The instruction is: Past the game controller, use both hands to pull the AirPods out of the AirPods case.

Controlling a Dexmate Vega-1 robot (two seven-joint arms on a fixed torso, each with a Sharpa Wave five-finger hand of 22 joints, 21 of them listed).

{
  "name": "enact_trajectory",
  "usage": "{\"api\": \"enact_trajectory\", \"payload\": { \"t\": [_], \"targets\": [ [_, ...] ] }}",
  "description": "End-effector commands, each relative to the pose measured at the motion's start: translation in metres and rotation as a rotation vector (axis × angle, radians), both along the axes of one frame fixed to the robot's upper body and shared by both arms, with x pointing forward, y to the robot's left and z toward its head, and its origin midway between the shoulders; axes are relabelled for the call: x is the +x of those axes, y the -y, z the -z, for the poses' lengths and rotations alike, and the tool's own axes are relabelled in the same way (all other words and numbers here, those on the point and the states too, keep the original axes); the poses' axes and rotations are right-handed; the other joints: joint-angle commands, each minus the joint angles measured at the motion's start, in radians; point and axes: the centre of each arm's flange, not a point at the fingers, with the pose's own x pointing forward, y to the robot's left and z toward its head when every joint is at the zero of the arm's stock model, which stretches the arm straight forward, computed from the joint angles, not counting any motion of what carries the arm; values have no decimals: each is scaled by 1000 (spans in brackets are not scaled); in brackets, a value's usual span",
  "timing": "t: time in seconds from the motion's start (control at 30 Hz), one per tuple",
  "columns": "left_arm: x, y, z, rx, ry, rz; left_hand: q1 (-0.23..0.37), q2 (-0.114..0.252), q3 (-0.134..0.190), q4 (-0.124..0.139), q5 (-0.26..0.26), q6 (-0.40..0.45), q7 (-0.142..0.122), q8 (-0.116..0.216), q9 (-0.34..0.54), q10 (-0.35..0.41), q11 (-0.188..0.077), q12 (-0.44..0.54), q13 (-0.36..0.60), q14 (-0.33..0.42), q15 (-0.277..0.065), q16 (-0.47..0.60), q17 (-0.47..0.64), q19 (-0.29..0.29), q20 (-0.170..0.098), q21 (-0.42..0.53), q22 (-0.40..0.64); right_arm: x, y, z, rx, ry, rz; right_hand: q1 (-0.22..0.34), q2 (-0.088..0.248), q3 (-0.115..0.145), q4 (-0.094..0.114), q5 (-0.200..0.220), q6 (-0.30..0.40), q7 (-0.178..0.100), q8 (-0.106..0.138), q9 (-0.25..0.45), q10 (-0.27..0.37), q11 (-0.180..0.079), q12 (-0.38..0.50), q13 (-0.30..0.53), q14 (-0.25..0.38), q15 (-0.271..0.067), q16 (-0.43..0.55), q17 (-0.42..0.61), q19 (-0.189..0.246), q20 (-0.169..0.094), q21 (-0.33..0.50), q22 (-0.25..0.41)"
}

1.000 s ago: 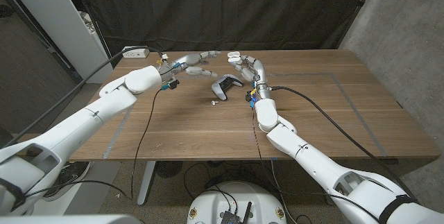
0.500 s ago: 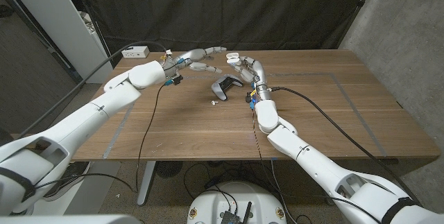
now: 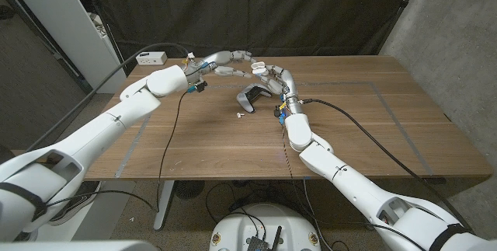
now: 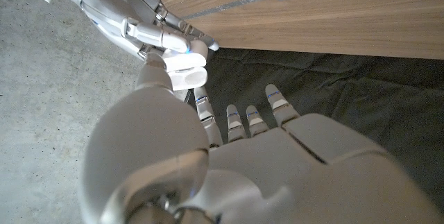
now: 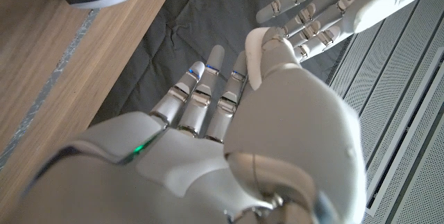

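We find the small white rounded AirPods case (image 3: 258, 67) near the far edge of the brown wooden table (image 3: 349, 127), held up in the right hand (image 3: 273, 74), whose thumb and fingers close around it; in the left wrist view the case (image 4: 186, 69) sits pinched at those fingertips. The left hand (image 3: 230, 62) reaches in beside it, fingers extended and apart, tips just beside the case; we cannot tell whether they touch it. The black-and-white game controller (image 3: 254, 96) lies on the table on the near side of both hands. A small white piece (image 3: 239, 114) lies just near-side of the controller. A white power strip (image 3: 151, 58) sits at the far left corner
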Motion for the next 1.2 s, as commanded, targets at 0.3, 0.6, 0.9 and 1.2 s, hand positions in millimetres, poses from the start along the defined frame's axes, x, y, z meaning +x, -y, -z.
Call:
{"api": "enact_trajectory", "payload": {
  "t": [0.3,0.6,0.9,1.2],
  "targets": [
    [-11,-3,10,-89,29,52,-2,-12,-4,-25,3,34,-28,34,71,70,-29,23,7,67,-31,7,1,38,-9,13,2,-4,0,1,4,7,3,0,13,1,5,6,66,-61,3,213,3,-3,-2,3,4,-168,-4,3,9,0,-1,2],
    [-15,-6,11,-107,43,56,-8,-11,-4,-27,3,-83,-109,-31,62,66,-35,20,10,71,-33,3,2,40,-10,11,3,-4,2,2,18,4,17,0,13,1,5,6,68,-61,3,213,4,-1,-2,3,4,-168,-5,4,9,0,-1,2],
    [-21,-9,12,-135,62,47,-10,-11,-5,-28,2,-112,-125,-53,54,70,-33,20,10,74,-32,3,2,39,-9,10,3,-1,4,-4,31,8,24,1,13,0,5,6,66,-63,2,214,3,-1,-3,4,5,-168,-5,5,9,0,-1,2],
    [-22,-12,19,-206,58,47,-11,-12,-5,-28,2,-112,-128,-59,49,72,-39,21,10,74,-33,2,2,40,-9,10,3,10,4,-8,30,-28,-1,0,14,0,5,6,68,-62,2,213,2,-3,-3,4,6,-168,-5,5,10,1,-1,2]
  ]
}}
